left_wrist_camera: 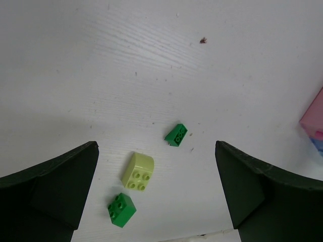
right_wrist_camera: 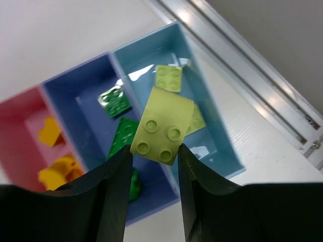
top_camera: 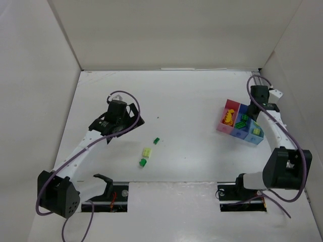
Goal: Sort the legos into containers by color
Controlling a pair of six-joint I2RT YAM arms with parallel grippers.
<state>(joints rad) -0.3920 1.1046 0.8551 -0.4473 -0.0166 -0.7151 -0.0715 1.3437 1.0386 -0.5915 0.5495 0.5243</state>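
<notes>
Three legos lie on the table: a dark green brick, a pale yellow-green brick and another dark green brick. They also show in the left wrist view: a dark green wedge, the pale brick and a dark green brick. My left gripper is open above them. My right gripper is shut on a pale yellow-green lego, held above the joined containers: pink, dark blue and light blue. Pink holds orange-yellow pieces, dark blue dark green ones, light blue pale ones.
The containers stand at the right of the table, near the right wall. White walls enclose the table on three sides. A metal rail runs beside the light blue bin.
</notes>
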